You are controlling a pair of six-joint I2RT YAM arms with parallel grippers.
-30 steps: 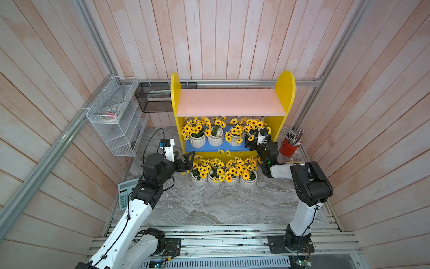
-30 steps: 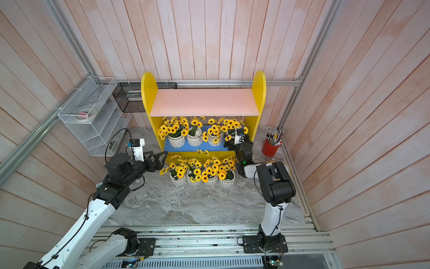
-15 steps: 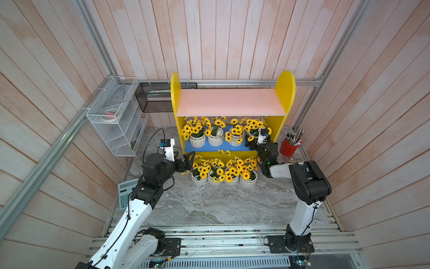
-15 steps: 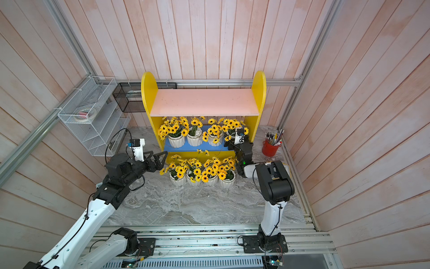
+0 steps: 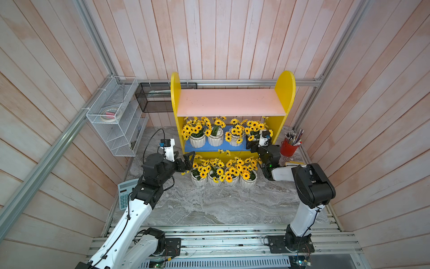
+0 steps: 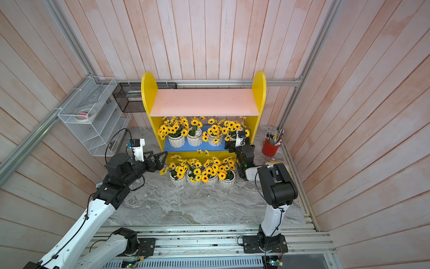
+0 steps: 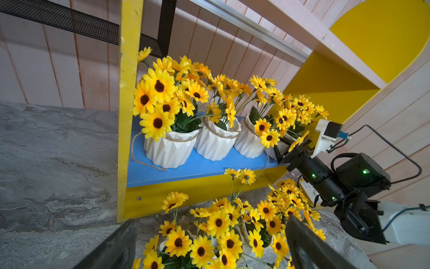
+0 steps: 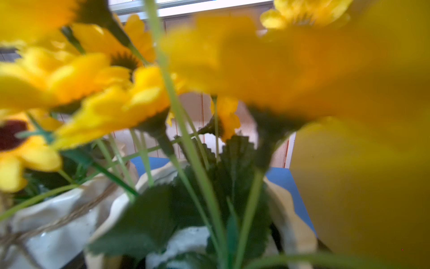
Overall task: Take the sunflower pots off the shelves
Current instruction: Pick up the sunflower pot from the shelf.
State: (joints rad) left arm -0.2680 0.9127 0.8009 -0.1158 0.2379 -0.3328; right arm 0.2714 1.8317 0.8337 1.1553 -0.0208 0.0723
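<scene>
likely failure: rightmost pot (image 8: 183, 240) sits at the end of the blue lower board (image 5: 209, 148) by the right panel of the shelves (image 5: 285, 93), tight beside its neighbour (image 5: 235, 141), so a skewed pull could tip either or clip the pot row (image 5: 223, 180) on the desk (image 5: 221, 205) in front. it stands upright, long axis vertical, blooms up under the pink board (image 5: 230, 102). right end effector (image 5: 251, 144) is at it, jaws hidden, can't tell if closed; left end effector (image 5: 188, 160) hangs open, empty.

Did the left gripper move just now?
No. The left gripper sits just as near the shelves as before, at their yellow side panel.
</scene>
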